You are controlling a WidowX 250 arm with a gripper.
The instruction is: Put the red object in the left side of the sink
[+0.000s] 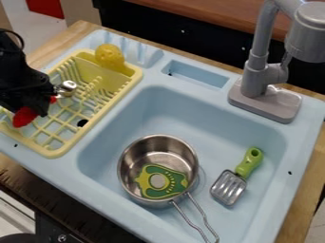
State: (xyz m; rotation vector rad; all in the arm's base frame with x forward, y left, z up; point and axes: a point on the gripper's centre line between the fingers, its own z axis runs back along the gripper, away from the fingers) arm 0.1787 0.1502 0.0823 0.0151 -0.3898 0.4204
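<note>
Rounded red object, gridded rack

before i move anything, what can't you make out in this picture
All in the camera view:
- Red object: partly covered by the gripper, so its full shape and whether it is held can't be told.
- Arm: cut off by the left edge.
- Metal pot: part of its floor is hidden under the green toy.
- Faucet: its top is cut off by the top edge.
</note>
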